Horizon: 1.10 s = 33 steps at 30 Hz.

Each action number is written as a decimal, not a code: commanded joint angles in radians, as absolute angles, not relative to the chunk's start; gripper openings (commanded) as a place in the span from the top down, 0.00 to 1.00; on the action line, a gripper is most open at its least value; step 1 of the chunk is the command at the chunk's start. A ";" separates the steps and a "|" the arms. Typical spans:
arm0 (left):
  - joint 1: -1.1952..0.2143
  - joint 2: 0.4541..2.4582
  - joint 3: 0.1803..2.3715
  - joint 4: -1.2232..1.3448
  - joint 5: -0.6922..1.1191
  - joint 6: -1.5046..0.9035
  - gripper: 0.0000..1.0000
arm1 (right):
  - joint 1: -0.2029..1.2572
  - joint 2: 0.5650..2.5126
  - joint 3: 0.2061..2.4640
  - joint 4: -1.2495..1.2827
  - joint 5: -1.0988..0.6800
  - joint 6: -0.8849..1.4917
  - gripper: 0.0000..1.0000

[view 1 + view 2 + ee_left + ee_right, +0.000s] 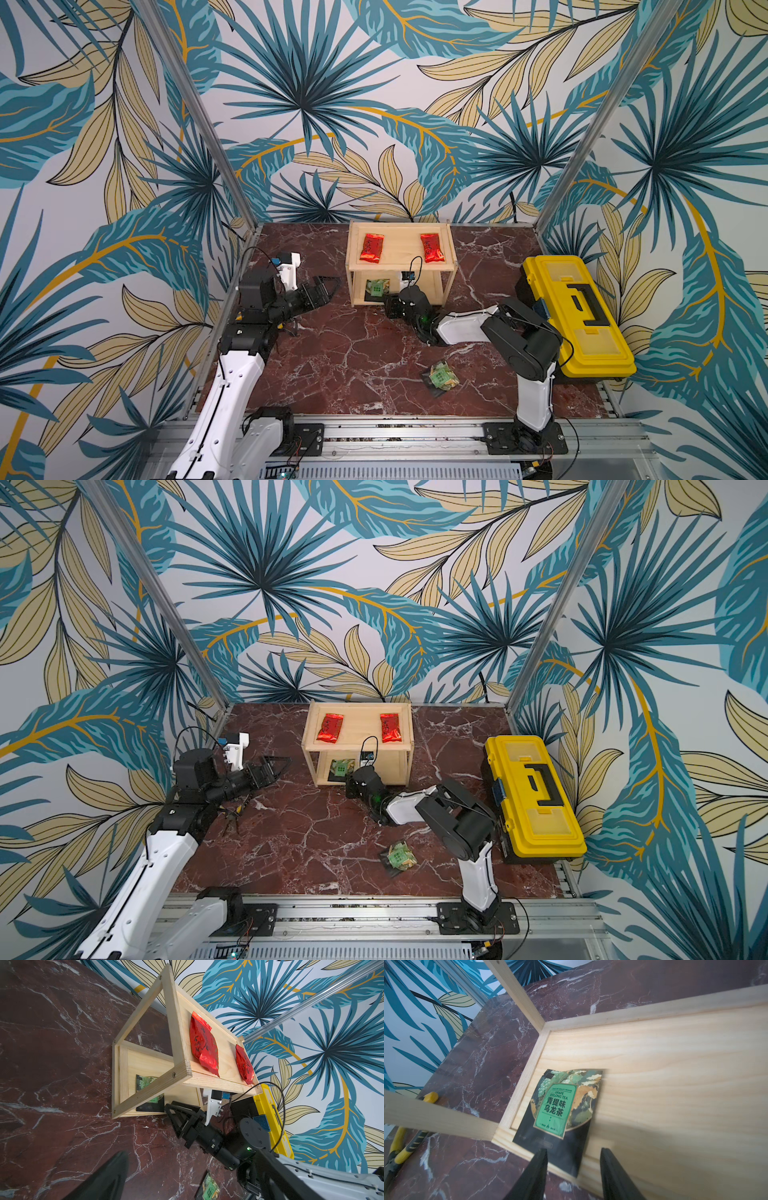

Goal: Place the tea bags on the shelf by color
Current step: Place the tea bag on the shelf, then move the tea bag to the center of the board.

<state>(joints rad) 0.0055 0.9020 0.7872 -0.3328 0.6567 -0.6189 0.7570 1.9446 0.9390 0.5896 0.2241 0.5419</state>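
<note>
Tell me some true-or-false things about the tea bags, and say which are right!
1. Both red bags lie on the shelf's top tier. True.
2. Both green bags are on the shelf. False: one is on the lower tier, the other lies on the table.
3. The right gripper holds a green bag. False: its jaws stand open by the lower tier, gripping nothing.
4. The left gripper is open and empty. True.
5. The toolbox is open. False: its lid is shut.
</note>
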 commanded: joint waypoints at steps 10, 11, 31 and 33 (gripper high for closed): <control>-0.134 0.846 0.626 -0.305 0.578 -0.632 0.00 | 0.946 1.421 0.689 0.128 0.343 0.459 0.54; -0.147 0.847 0.611 -0.292 0.570 -0.640 0.00 | 0.952 1.380 0.664 0.089 0.347 0.465 0.54; -0.192 0.918 0.578 -0.220 0.537 -0.624 0.00 | 1.078 1.081 0.597 -0.722 0.261 0.849 0.42; -0.193 0.921 0.592 -0.228 0.542 -0.622 0.00 | 1.079 1.075 0.574 -0.654 0.249 0.848 0.38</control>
<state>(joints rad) -0.1886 0.9192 0.5877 -0.2539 0.5426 -0.6357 1.0706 1.0790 0.6140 -0.6586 0.2752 0.8040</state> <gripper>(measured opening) 0.997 0.607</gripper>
